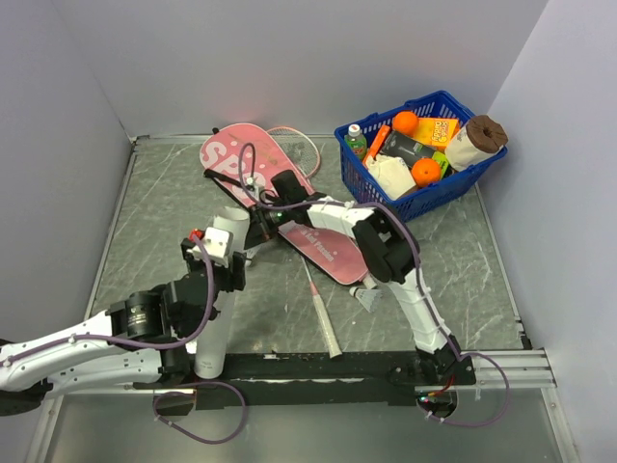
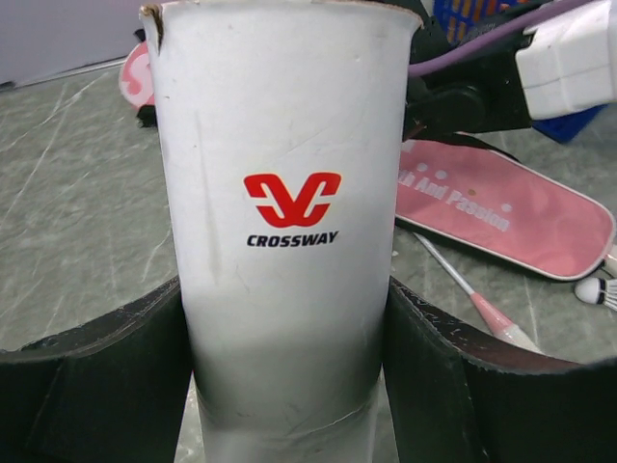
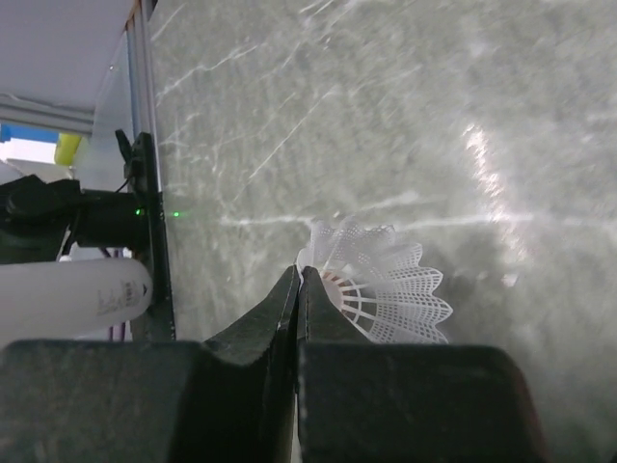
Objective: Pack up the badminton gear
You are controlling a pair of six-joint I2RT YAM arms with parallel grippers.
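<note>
Right gripper closed against shuttlecock, contact visible from wrist only

My fingers are black. The tube is white with a red emblem and black lettering. At three o'clock, the bag is pink with white script. The shuttlecock is white, net-patterned; the table grey, pale-veined.
</note>
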